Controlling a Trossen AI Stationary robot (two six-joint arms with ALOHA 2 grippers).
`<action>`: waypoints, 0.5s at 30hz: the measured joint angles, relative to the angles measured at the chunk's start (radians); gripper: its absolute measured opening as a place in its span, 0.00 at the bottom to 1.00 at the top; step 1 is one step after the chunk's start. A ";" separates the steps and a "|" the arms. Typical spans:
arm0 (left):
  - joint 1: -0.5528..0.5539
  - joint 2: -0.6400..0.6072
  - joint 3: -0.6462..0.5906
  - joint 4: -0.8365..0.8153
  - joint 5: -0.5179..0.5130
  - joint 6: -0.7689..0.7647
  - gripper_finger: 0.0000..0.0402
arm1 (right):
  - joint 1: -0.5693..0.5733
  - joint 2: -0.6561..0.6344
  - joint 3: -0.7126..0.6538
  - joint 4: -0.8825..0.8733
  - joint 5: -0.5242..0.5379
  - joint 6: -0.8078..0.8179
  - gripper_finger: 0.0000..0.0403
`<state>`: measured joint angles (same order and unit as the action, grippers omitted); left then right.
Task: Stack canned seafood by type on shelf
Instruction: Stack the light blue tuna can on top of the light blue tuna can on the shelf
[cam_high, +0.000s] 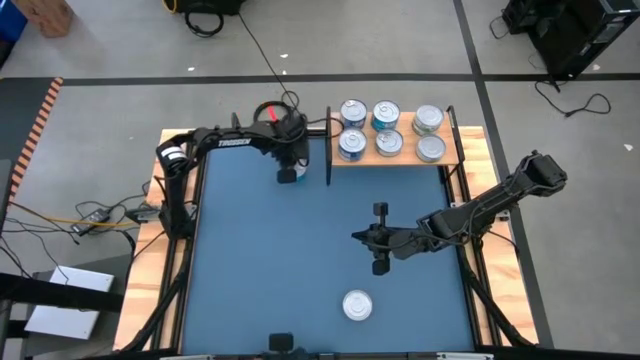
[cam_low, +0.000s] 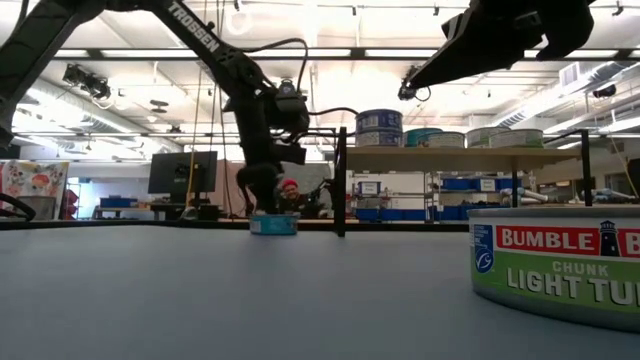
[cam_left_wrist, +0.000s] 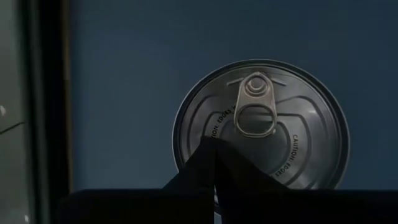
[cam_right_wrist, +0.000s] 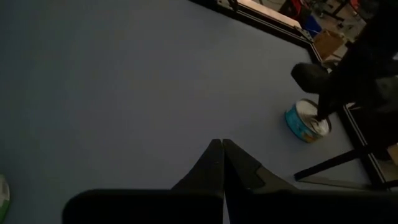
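Note:
A blue-labelled tin (cam_high: 288, 173) stands upright on the blue mat just left of the shelf's black post; it also shows in the low view (cam_low: 274, 223), left wrist view (cam_left_wrist: 261, 124) and right wrist view (cam_right_wrist: 306, 122). My left gripper (cam_high: 289, 162) is shut, right over the tin's lid. The wooden shelf (cam_high: 409, 151) at the far right holds several tins (cam_high: 386, 116), blue-labelled on the left, grey on the right. A green-labelled tin (cam_high: 357, 304) stands near the front edge. My right gripper (cam_high: 356, 236) is shut and empty above the mat's middle right. My left gripper comes from above, pointing down, with its shut fingertips (cam_right_wrist: 320, 115) on the tin's silver lid (cam_left_wrist: 208, 134), close to the rim and beside the pull tab. It grips nothing. The tin stands upright on the mat.
The shelf's black post (cam_low: 341, 180) stands right beside the blue tin. The green-labelled tin fills the low view's near right (cam_low: 560, 265). Wooden strips (cam_high: 150, 240) frame the mat. Bare mat lies between the arms.

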<state>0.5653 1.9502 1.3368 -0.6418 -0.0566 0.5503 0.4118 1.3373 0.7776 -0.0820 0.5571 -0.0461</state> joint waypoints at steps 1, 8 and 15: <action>-0.005 -0.012 -0.002 -0.017 0.000 0.000 0.00 | 0.002 0.000 0.000 0.000 0.000 0.006 0.01; -0.027 -0.099 -0.094 -0.003 0.014 0.002 0.00 | 0.030 0.000 0.000 0.002 0.000 0.018 0.01; -0.045 -0.175 -0.250 0.094 -0.017 0.000 0.00 | 0.052 0.000 0.000 0.020 0.001 0.023 0.01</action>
<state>0.5198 1.7757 1.0872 -0.5481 -0.0738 0.5503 0.4641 1.3371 0.7776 -0.0624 0.5586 -0.0228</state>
